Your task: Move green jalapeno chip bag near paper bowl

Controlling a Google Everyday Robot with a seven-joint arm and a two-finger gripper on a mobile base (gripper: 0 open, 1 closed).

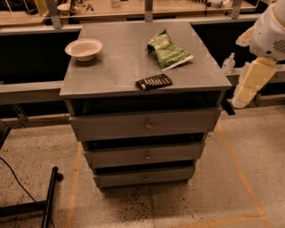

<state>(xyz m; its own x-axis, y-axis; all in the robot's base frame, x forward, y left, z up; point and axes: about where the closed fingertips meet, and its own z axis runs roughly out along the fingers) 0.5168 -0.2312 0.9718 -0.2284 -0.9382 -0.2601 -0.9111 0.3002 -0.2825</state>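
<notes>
The green jalapeno chip bag (167,52) lies crumpled on the right rear part of the grey cabinet top (116,71), its silvery edge pointing right. The paper bowl (83,48) stands upright at the left rear of the same top, well apart from the bag. My arm (256,71) hangs at the right edge of the view, beside the cabinet. Its gripper (227,107) shows plainly, with open cream fingers, to the right of the cabinet top, above its height and touching nothing.
A flat black packet (153,82) lies near the front edge of the top, in front of the bag. The cabinet has three drawers (144,126). A bench (133,9) runs behind it. A small bottle (228,63) stands at the right, and a black stand (46,205) lies on the floor at the lower left.
</notes>
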